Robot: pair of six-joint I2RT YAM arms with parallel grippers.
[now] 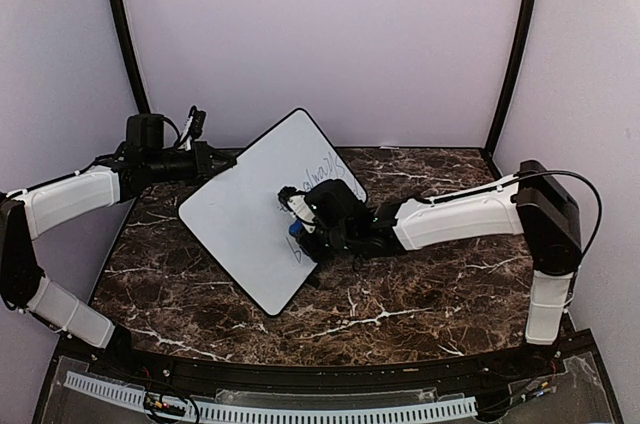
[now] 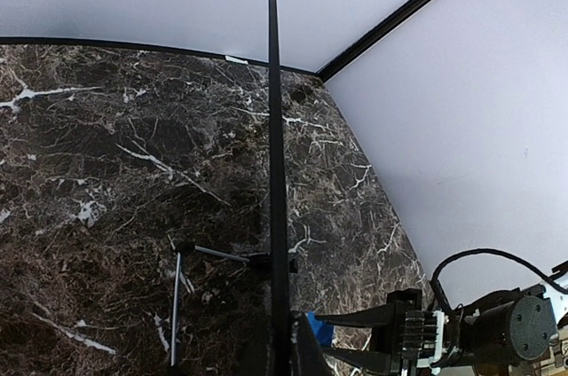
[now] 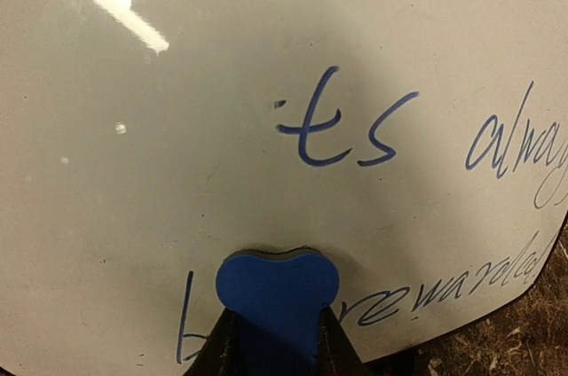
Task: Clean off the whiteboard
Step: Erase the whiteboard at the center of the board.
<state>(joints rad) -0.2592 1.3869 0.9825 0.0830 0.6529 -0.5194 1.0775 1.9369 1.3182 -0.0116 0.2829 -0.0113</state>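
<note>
Both outstretched — left gripper (image 1: 214, 162) clamps whiteboard (image 1: 245, 214) rim, right gripper (image 1: 297, 226) pinches blue eraser (image 3: 277, 285) against it.

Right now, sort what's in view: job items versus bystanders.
Job: whiteboard, its blue writing, blue eraser, right gripper pinching it, left gripper clamping the board's edge.
Just there: marble table, black frame poles.

The large flat white rectangular whiteboard (image 1: 245, 209) stands tilted on the dark marbled stone worktop (image 1: 430, 294), left of centre. My left jaws clamp its far left edge. My right jaws reach in from the right, pinching the small blue foam eraser block (image 3: 277, 287). The block touches the board's face on the lower line of handwritten writing (image 3: 346, 132).
</note>
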